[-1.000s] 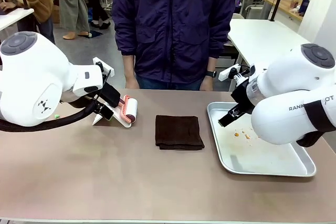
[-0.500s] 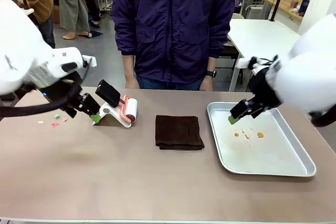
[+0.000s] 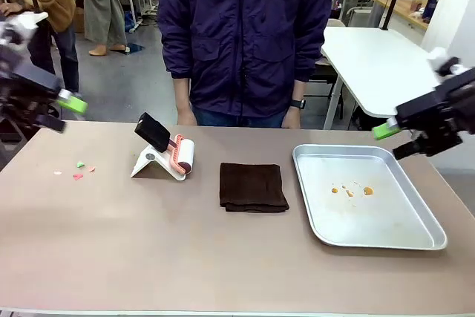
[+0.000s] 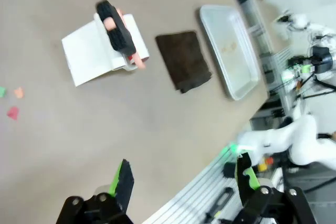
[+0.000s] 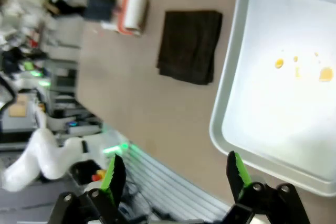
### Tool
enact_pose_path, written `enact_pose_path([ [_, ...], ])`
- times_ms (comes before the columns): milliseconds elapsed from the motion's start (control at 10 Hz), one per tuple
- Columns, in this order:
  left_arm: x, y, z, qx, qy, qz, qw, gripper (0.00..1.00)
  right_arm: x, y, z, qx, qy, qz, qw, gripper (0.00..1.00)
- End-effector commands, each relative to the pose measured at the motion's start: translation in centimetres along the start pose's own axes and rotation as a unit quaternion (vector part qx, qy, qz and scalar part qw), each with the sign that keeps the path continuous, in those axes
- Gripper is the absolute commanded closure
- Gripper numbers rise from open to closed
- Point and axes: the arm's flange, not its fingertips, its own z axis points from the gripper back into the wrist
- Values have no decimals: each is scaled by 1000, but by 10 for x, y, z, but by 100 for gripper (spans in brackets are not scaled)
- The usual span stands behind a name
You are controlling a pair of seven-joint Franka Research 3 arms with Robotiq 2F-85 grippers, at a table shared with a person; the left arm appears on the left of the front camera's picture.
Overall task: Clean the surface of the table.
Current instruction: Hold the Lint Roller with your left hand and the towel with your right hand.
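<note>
The tan table (image 3: 223,257) fills the lower half of the front view. The left gripper (image 3: 68,114) hangs at the left edge and the right gripper (image 3: 390,143) at the right edge, near the silver tray (image 3: 386,217). Both have jaws apart and hold nothing. A dark cloth (image 3: 252,185) lies at the centre of the frame.

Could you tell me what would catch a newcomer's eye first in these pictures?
A folded dark brown cloth lies mid-table, between a lint roller on its white stand and a silver tray marked with orange spots. Coloured scraps dot the table at the left.
</note>
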Motion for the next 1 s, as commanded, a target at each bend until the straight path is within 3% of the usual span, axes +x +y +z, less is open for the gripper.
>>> enact_pose_path([
  [0,-19,50,26,-74,-31,41,996,0,-26,-48,19,86,-45,-41,994,0],
  [200,-50,88,59,-122,-98,69,985,0,-38,-89,49,137,-103,-87,981,0],
  [500,-83,120,83,-133,-176,109,969,0,-49,-158,77,180,-145,-153,961,0],
  [800,-102,153,66,-122,-235,135,955,0,-75,-215,84,218,-203,-198,934,0],
  [900,-102,143,44,-111,-265,132,949,0,-81,-227,86,222,-214,-210,928,0],
])
